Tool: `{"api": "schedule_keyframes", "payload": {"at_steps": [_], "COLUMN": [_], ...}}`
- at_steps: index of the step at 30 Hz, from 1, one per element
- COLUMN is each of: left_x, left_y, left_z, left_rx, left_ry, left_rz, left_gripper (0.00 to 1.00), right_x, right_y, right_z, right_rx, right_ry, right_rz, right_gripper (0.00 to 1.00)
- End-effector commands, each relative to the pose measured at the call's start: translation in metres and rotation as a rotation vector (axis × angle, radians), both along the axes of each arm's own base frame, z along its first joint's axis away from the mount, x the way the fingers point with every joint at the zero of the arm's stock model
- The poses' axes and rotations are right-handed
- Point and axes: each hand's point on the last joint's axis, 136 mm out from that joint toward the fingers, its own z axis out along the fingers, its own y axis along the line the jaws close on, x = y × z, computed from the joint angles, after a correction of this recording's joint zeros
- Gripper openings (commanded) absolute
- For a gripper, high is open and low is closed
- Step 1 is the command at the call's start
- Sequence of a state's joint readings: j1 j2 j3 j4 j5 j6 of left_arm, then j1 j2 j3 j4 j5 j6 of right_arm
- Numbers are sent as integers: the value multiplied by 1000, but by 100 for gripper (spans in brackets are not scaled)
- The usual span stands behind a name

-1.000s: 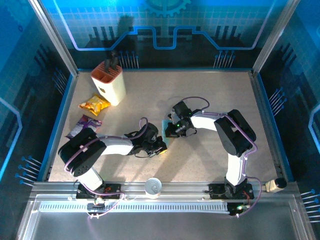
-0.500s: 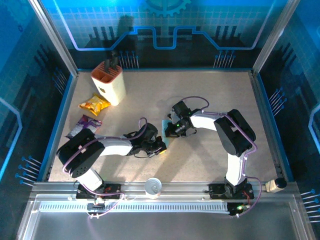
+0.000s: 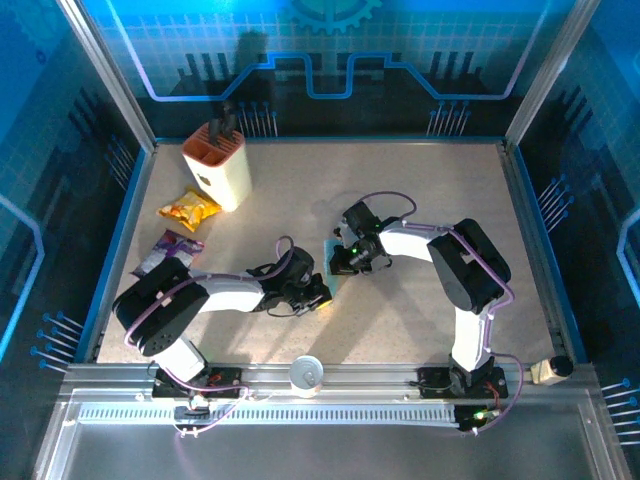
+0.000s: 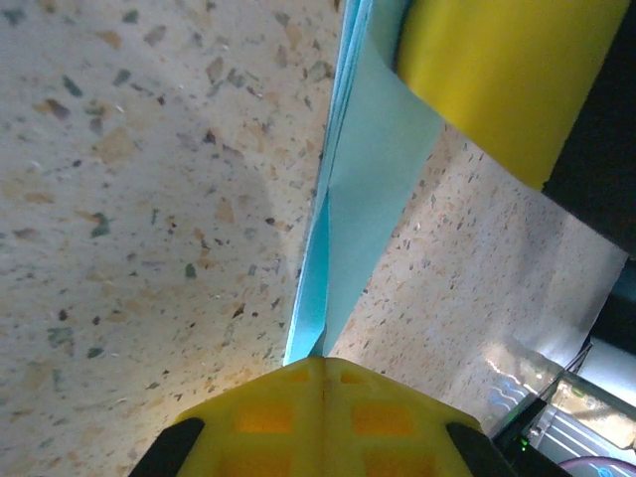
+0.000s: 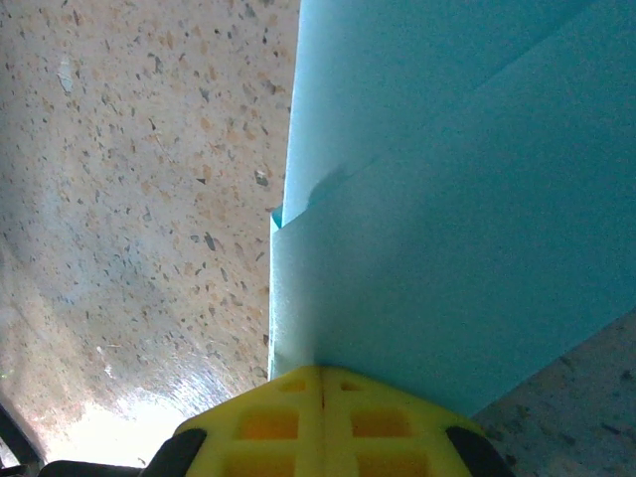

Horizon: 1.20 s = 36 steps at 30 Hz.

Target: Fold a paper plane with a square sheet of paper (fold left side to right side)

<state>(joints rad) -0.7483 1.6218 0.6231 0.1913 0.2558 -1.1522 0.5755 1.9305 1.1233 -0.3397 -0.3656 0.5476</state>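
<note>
Here the folded paper (image 3: pixel 331 272) lies mid-table (image 3: pixel 420 200), a narrow strip whose long axis runs away from the arm bases. Both arms bend inward and low, wrists tipped down at it. The left gripper (image 4: pixel 323 383) and right gripper (image 5: pixel 320 388) each have their fingers closed on the paper's edge, pinching it.

Robotics lab test cell, aluminium frame (image 3: pixel 105 75), blue printed walls (image 3: pixel 330 60), speckled table (image 3: pixel 400 190)
</note>
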Motion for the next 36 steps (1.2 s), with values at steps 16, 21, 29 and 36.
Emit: {"api": "schedule_keyframes", "payload": {"at_steps": [16,21,29,36], "left_x": [-16,-22,-33,-34], "left_y": [5,6,9,14], "left_z": [-12,-16,-21,-14], "left_rx": [20,33,59,46], "left_ry": [39,51,64,45], "left_rz": [-34,-42,-43,-19], "left_gripper": [0,0,0,0], "right_x": [-33,-33,-34,-34], "right_y": [-43,-43,-45,-45], "right_z": [-54,-54,-56,-57], "right_rx": [-257,-257,-265,-265], "right_ry": [114,117,118,118], "right_rz": [2,2,1,2], "right_gripper": [0,0,0,0]}}
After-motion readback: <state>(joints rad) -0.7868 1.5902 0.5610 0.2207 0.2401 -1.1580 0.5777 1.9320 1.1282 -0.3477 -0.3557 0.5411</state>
